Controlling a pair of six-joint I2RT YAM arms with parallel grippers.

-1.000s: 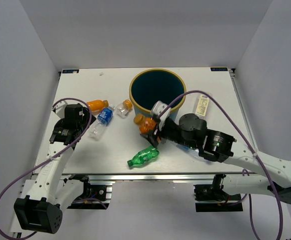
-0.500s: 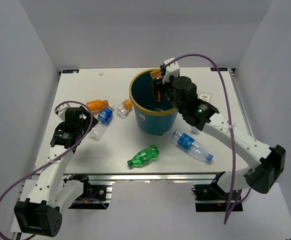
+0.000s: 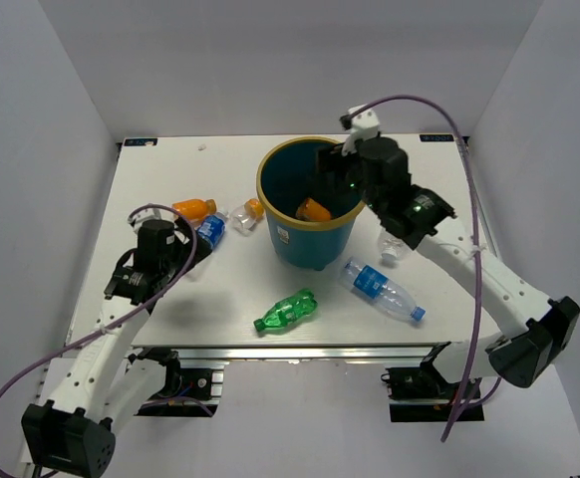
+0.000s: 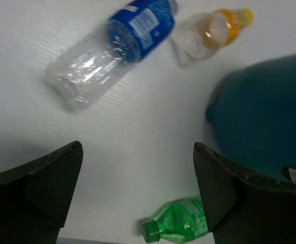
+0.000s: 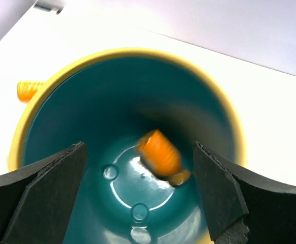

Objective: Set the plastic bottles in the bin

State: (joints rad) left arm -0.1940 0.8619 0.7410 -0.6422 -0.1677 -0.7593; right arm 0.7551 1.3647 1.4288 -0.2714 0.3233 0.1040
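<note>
now | right hand point(image 5: 138, 146) spread above bin point(image 3: 308, 245), orange bottle point(image 5: 160, 155) inside | left hand point(image 4: 137, 147) spread beside clear bottle point(image 4: 107, 56)

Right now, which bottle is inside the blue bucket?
The orange bottle: it is the only one down inside the teal bin. Every other bottle, like the green bottle, lies outside on the table.

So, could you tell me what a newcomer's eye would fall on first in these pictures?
Most likely the big teal bin with its yellow rim, standing mid-table, with an orange bottle inside it, directly under the open right pincer. Next comes the bright green bottle, lying on its side on the white table in front of the bin.
</note>
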